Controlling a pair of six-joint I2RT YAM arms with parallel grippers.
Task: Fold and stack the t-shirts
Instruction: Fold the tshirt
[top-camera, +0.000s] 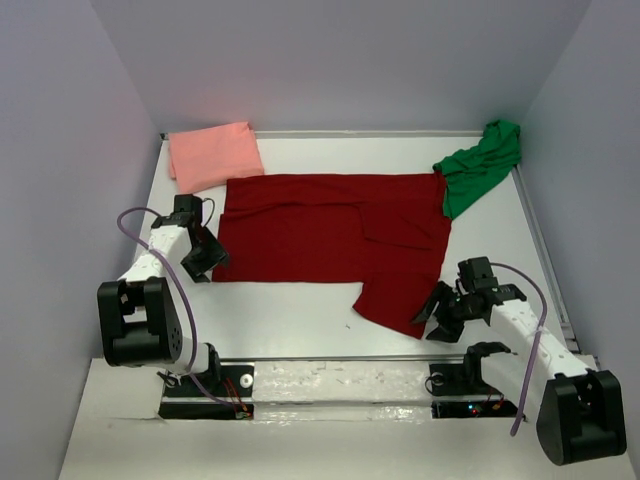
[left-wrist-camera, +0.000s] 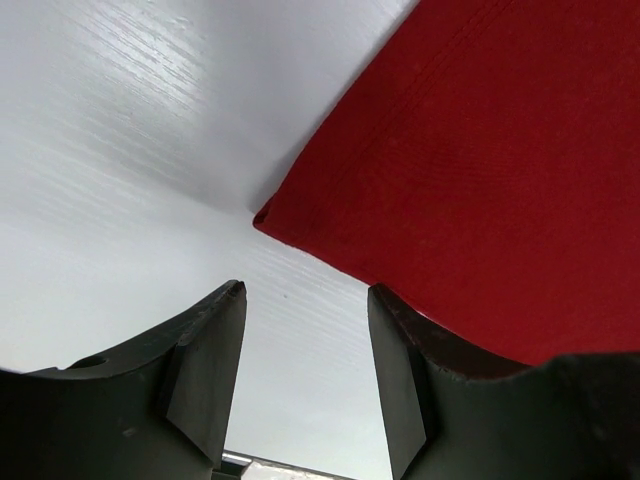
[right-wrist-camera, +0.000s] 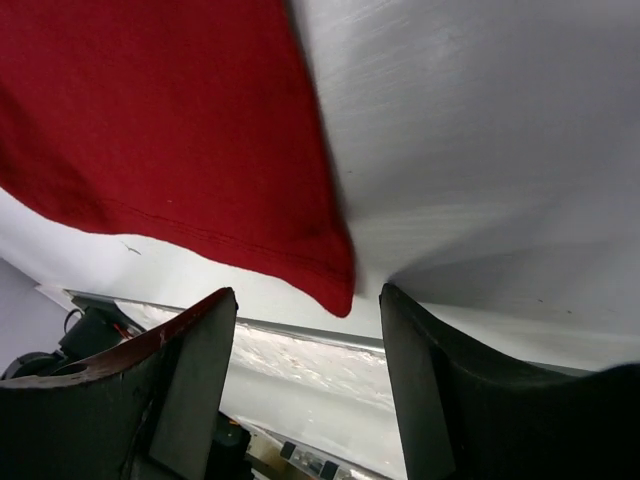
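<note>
Your right gripper (top-camera: 437, 312) sits by the near right corner of the dark red t-shirt (top-camera: 320, 225), fingers apart, holding nothing. Your left gripper (top-camera: 205, 262) waits at its near left corner, also loose and empty. That shirt lies spread across the middle of the table (top-camera: 300, 318). The salmon pink t-shirt (top-camera: 213, 155) lies folded at the back left. The bright green t-shirt (top-camera: 480, 165) is bunched at the back right, touching the red one.

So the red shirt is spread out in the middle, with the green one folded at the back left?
No: the one folded at the back left is the pink shirt, as the top view shows. The red shirt is indeed spread in the middle.
</note>
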